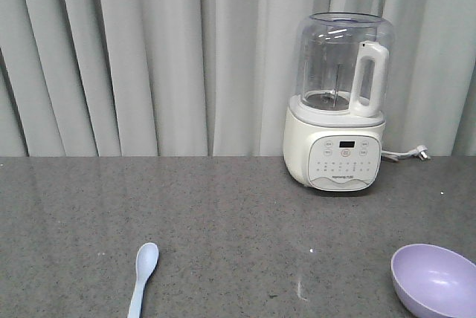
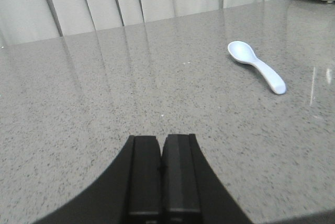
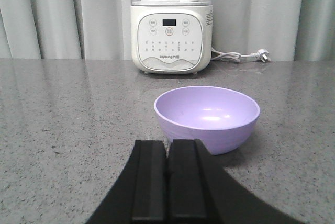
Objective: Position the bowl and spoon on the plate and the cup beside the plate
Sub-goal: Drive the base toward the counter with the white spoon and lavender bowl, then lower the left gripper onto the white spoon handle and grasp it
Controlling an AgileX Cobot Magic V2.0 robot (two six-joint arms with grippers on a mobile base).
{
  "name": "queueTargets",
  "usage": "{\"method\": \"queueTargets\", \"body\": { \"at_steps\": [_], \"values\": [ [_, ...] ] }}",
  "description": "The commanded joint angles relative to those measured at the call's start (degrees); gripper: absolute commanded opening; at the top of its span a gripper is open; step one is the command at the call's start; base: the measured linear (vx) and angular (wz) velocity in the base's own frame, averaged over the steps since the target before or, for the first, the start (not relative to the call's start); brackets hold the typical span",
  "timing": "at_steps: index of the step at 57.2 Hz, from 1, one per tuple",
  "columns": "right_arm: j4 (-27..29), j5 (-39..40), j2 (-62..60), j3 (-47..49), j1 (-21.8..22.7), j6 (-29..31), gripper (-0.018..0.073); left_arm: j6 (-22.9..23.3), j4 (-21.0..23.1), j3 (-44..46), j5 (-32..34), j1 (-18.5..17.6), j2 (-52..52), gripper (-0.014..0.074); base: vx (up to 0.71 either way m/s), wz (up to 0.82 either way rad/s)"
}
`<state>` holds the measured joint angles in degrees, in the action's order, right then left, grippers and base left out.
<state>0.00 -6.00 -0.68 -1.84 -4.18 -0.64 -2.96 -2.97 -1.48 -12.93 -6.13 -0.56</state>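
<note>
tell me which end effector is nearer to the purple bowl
Right. The right end effector is shut, close to the bowl on its near side. The left end effector is over by the spoon, with the bowl outside its view.

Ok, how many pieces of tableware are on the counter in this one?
2. The spoon lies front left; the bowl sits front right, cut off by the frame edge. No plate or cup shows in any view; they may be outside the frames.

The short, pale whitish-blue spoon lies flat, scoop up, toward the counter's front left, scoop end toward the back edge. The lavender bowl sits upright, empty, front right.
</note>
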Motion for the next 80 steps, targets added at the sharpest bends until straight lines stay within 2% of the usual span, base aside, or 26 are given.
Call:
{"method": "queueTargets", "body": {
  "at_steps": [1, 33, 42, 51, 53, 60, 63, 66, 69, 72, 75, 80],
  "values": [
    [0.0, 5.06, -0.25, -0.11, -0.02, 0.13, -0.0008, 0.19, -0.01, 1.48, 4.35, -0.06, -0.42, -0.0003, 0.16, 0.01],
    [0.0, 5.06, -0.25, -0.11, -0.02, 0.13, -0.0008, -0.1, -0.1, 1.48, 4.47, -0.06, -0.42, -0.0003, 0.05, 0.0],
    [0.0, 5.69, -0.25, -0.11, -0.02, 0.13, -0.0008, -5.62, -6.68, 1.5, 9.7, -0.06, -0.42, -0.0003, 0.0, 0.0],
    [0.3, 8.72, -0.25, -0.11, -0.02, 0.13, -0.0008, -5.53, -6.59, 1.56, 13.23, -0.06, -0.42, -0.0003, 0.0, 0.0],
    [0.3, 9.21, -0.25, -0.11, -0.02, 0.13, -0.0008, -4.69, -5.78, 1.56, 14.04, -0.06, -0.42, -0.0003, 0.0, 0.0],
    [0.3, 11.35, -0.25, -0.11, -0.02, 0.13, -0.0008, 7.87, 6.74, 2.11, 16.77, -0.06, -0.42, -0.0003, 0.0, 0.0],
    [0.0, 13.13, -0.25, 0.03, -0.02, 0.13, -0.0008, 11.96, 10.69, 2.11, 19.85, -0.06, -0.42, -0.0003, 0.0, 0.0],
    [0.3, 15.0, -0.25, 1.04, -0.02, 0.13, -0.0008, 14.14, 12.7, 2.32, 25.61, -0.06, -0.42, -0.0003, 0.0, 0.0],
    [0.3, 15.48, -0.25, 3.09, -0.02, 0.13, -0.0008, 14.22, 13.17, 3.84, 29.9, -0.06, -0.42, -0.0003, 0.0, 0.0],
    [0.0, 14.28, -0.19, 6.82, -0.02, 0.26, -0.0008, 13.11, 12.93, 7.82, 31.2, -0.06, -0.42, -0.0003, 0.0, 0.0],
    [0.0, 11.83, 0.68, 13.39, -0.02, 1.28, -0.0008, 9.98, 12.93, 13.15, 29.84, -0.06, 0.47, -0.0003, 0.0, 0.0],
    [0.0, 7.42, 5.65, 24.14, -0.02, 5.49, -0.0008, 2.27, 12.98, 25.2, 23.66, -0.06, 5.17, -0.0003, 0.0, 0.0]
  ]
}}
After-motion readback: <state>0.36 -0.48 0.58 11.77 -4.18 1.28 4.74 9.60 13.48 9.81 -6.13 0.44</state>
